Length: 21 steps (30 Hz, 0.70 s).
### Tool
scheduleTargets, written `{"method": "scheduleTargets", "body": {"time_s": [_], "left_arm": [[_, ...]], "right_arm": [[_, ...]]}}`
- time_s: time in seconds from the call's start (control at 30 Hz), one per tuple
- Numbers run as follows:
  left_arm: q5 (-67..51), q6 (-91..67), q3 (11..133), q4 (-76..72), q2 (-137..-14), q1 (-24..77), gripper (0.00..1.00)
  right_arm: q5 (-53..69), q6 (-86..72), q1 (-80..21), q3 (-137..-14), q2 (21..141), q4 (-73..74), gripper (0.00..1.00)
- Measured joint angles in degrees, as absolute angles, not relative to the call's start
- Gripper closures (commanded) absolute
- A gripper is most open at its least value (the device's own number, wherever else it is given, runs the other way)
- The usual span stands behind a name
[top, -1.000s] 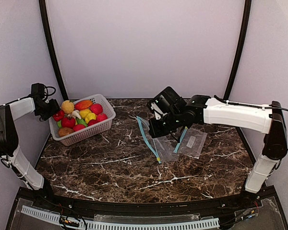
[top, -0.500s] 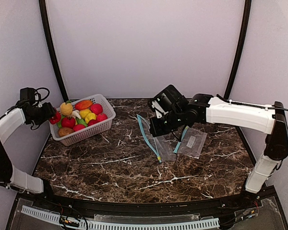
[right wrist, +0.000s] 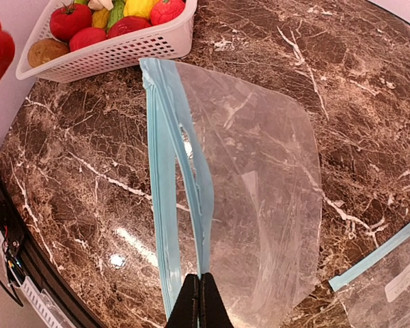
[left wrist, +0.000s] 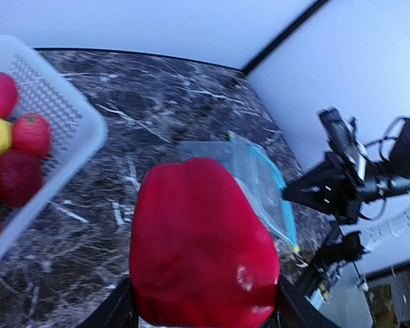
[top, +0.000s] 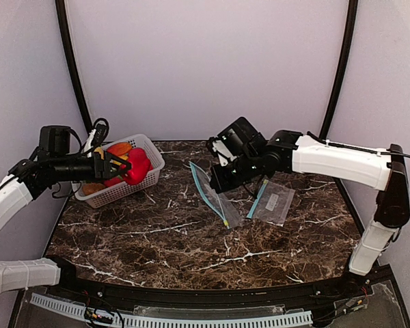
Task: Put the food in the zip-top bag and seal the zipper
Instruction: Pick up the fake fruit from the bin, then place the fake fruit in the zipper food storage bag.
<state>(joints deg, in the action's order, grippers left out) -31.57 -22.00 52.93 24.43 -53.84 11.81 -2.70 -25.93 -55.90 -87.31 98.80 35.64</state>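
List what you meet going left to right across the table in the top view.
Basket → bag in the right jaws → flat bag. The pepper in the left jaws overlaps the basket, so it is left out.

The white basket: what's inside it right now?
The white basket holds toy food: a tomato, a brown potato, plus red, yellow and green pieces. Anything under that top layer is covered; in the top view the left claw and its red pepper hide part.

Basket [top: 135,183] left of zip-top bag [top: 221,203]
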Motion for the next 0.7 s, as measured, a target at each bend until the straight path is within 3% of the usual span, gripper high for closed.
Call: {"method": "scheduleTargets", "body": {"time_s": [0.13,0.37,0.7], "left_arm": [[-34.72,-27.16,52.12,19.49,-54.11,23.99,0.50],[-36.53,-32.34,52.16,9.19,-61.12,36.42,0.51],[-33.95,-35.31,52.18,0.62,-69.23,41.12,0.51]], "right_arm": [[-1.06,-26.09,-55.90,-87.44,98.83,35.42,1.00],[1.50,-26.52,-55.90,-87.44,98.83,34.50,1.00],[3.33,-27.20,-55.90,-87.24,98.50,33.39,1.00]]}}
